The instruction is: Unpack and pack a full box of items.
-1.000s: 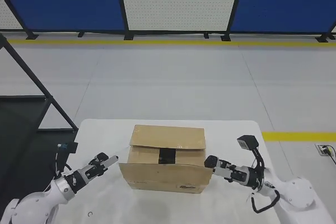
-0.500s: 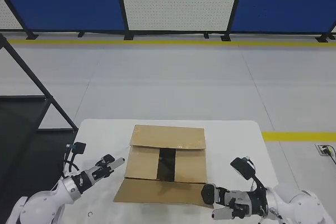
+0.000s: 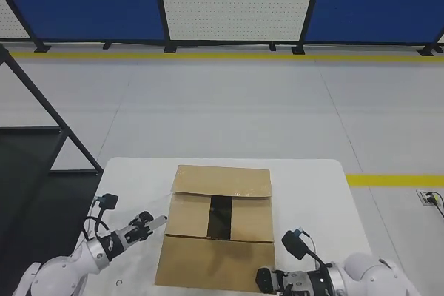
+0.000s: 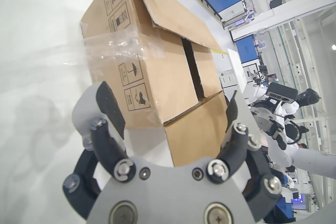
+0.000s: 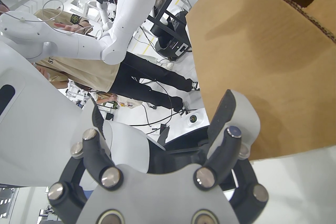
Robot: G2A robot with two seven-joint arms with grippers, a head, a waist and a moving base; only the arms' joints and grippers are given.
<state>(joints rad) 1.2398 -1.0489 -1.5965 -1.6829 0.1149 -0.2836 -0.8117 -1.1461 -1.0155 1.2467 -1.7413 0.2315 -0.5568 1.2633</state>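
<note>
Near flap (image 3: 211, 260) of box (image 3: 220, 194) now flat, right gripper (image 3: 263, 281) lower.

Both arms run white-shelled with black joint rings, left arm (image 3: 63, 268) and right arm (image 3: 366, 274), each bearing a small black camera box (image 3: 106, 200) trailing a thin black cable (image 3: 96, 220); left gripper (image 4: 168, 91) and right gripper (image 5: 160, 100) have white fingers, black pads, black linkages and silver screws on grey plates.
</note>
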